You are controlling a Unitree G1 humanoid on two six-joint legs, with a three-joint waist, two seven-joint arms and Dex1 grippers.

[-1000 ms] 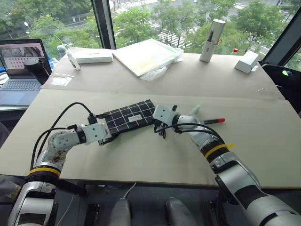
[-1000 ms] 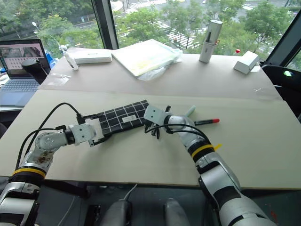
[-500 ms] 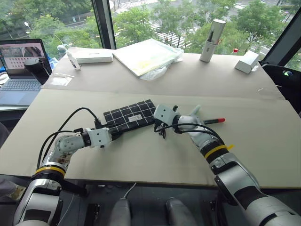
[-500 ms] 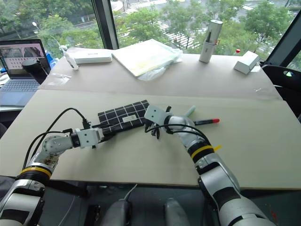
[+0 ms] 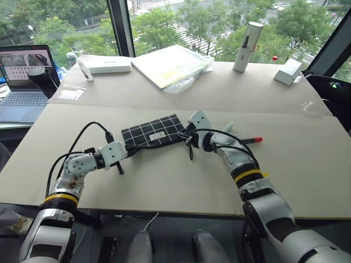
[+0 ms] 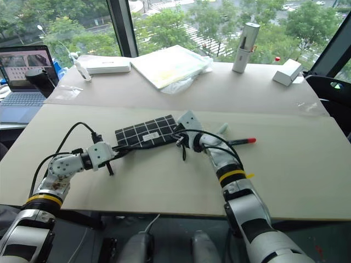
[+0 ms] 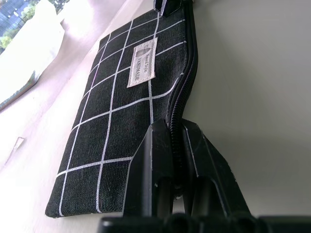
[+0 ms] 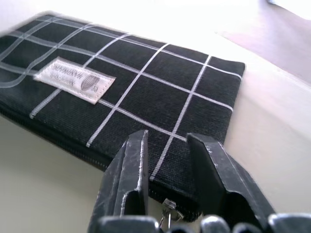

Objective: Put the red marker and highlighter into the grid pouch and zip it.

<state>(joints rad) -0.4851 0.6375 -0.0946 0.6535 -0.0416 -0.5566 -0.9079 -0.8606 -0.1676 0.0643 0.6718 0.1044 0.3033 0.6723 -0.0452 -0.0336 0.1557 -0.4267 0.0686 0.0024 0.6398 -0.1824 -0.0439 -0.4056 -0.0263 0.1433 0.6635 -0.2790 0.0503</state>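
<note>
The grid pouch (image 5: 151, 133) lies flat on the table, black with white lines and a small white label (image 7: 142, 69). My left gripper (image 5: 131, 150) is shut on its near zipper edge at the left end, pinching the fabric between the fingers (image 7: 158, 145). My right gripper (image 5: 186, 133) sits at the pouch's right end, open, its fingers (image 8: 135, 158) over the corner with the metal zipper pull (image 8: 168, 209) below the gap. The red marker (image 5: 249, 141) lies right of my right arm. The highlighter (image 5: 227, 128) pokes out just behind that arm.
A laptop is beyond the table's left edge; on the raised table section behind are a white box (image 5: 109, 64), a plastic-wrapped book (image 5: 173, 64), a tall cylinder (image 5: 248, 46) and a small white box (image 5: 289, 71). Bare tabletop lies near the front edge.
My left gripper has closed on the pouch's near edge. My right gripper has rolled, lifted slightly and opened at the pouch's right end.
</note>
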